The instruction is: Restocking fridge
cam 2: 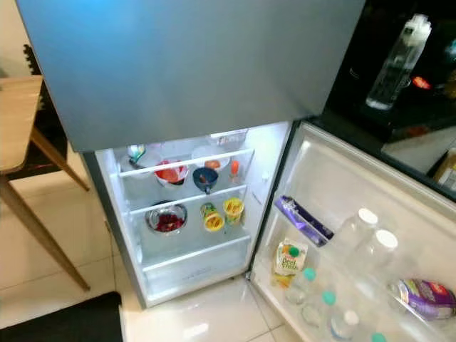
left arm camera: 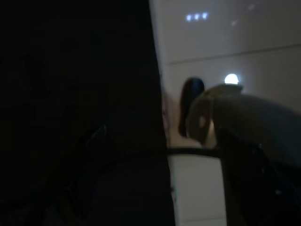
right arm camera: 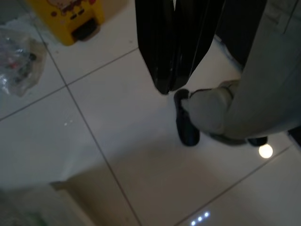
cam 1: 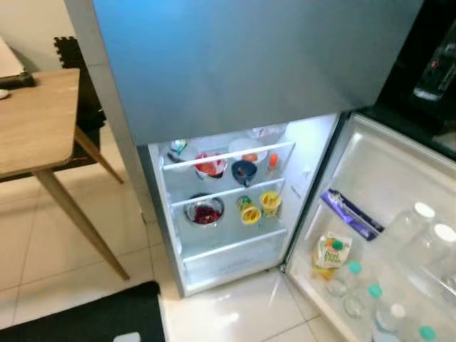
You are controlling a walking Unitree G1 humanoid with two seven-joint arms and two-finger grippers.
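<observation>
1. Right gripper [right arm camera: 168, 87] hangs at my side, its two black fingers pressed together on nothing, pointing down at the pale tiled floor [right arm camera: 113, 141]. My own grey leg and black foot [right arm camera: 186, 125] sit just past the fingertips.
2. Left gripper: wrist view too dark; I cannot tell whether its fingers are apart or together. Arm idle.
3. Nothing in either hand, so no item to restock is picked up yet, as I judge it.
4. Grey two-door fridge [cam 1: 249, 64] stands ahead of and well above both hands. Lower white door [cam 1: 399, 192] swung wide to my right.
5. Shelves hold a steel bowl of red fruit [cam 1: 206, 211], a dark blue cup [cam 1: 244, 171] and two yellow tubs [cam 1: 260, 206]. Bottom drawer level looks bare: likely room there.
6. Door rack carries a green-and-white juice carton [cam 1: 330, 251], a purple packet [cam 1: 351, 214] and clear capped bottles [cam 1: 417, 221], kept upright by the rack rail.
7. Yellow plastic box [right arm camera: 66, 16] and a crumpled clear bag [right arm camera: 19, 59] lie on the floor beyond the right fingertips; possibly stock.
8. Light wooden table [cam 1: 35, 121] on my left narrows the approach; open floor lies between its leg and the fridge.
</observation>
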